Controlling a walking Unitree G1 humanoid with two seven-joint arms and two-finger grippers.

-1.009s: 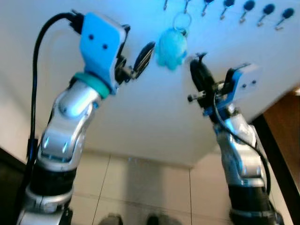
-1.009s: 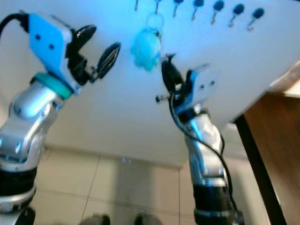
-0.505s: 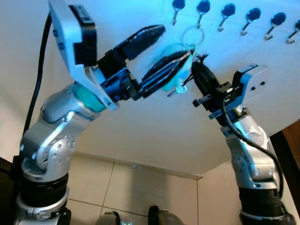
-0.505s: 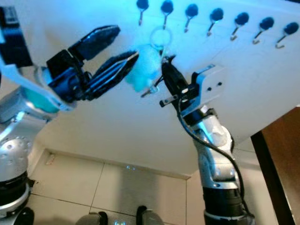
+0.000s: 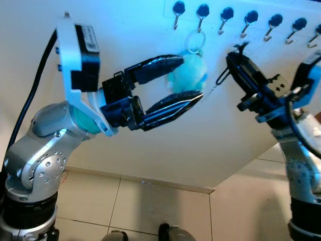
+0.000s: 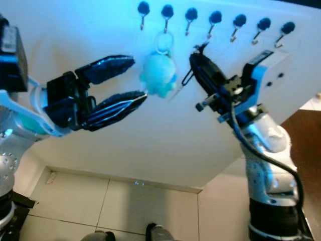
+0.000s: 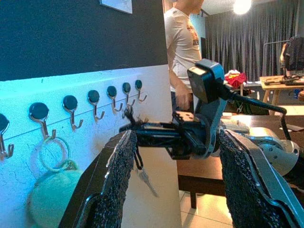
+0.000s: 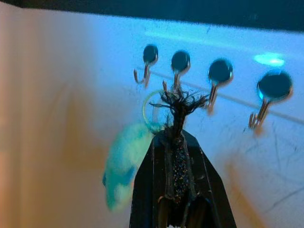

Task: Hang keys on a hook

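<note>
White wall carries a hook row [image 5: 235,20]. Keyring with teal plush [image 5: 189,73] hangs from the second hook [image 5: 201,14]; hanging isn't finished. Left end effector [image 5: 183,80] spread beside it; right end effector [image 5: 234,59] pressed together, nearby. Hanging the key held by the right one remains.

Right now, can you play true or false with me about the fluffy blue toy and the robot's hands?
1. The fluffy blue keychain hangs by its ring from the second hook. True.
2. The left gripper is squeezed shut. False: its two fingers are spread apart, beside the toy.
3. The right gripper is shut on a dark string. True.
4. The wall has only two hooks. False: a whole row of hooks runs along it.
5. The toy lies on the floor. False: it hangs against the wall.
</note>
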